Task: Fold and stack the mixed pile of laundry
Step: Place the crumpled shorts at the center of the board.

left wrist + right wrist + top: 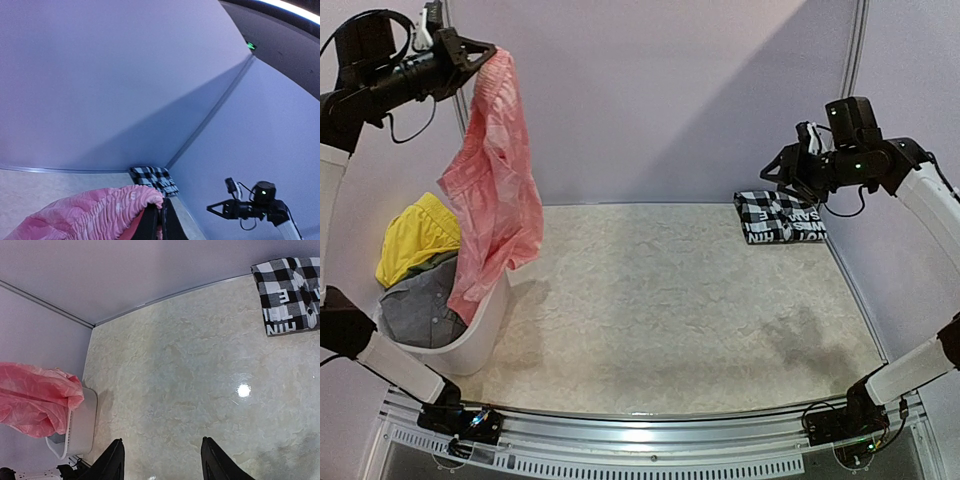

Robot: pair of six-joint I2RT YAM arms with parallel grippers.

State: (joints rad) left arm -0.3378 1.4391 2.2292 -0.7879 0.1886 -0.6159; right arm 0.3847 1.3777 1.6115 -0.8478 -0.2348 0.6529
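My left gripper (488, 52) is raised high at the far left, shut on the gathered waistband of the pink lettered piece (495, 190), which hangs down over the basket. In the left wrist view the pink waistband (107, 205) is pinched between the closed black fingers (150, 225). A yellow garment (415, 235) and a grey garment (420, 300) lie in the basket. The folded black-and-white checked shirt (778, 217) rests at the far right corner of the table, also the checked shirt (287, 295) in the right wrist view. My right gripper (772, 170) hovers above it, open and empty, its fingertips (116, 452) about half spread.
A white plastic basket (480, 335) stands at the left edge of the marbled tabletop (670, 310). Lilac walls close the back and right sides. The right arm (260, 207) shows in the left wrist view.
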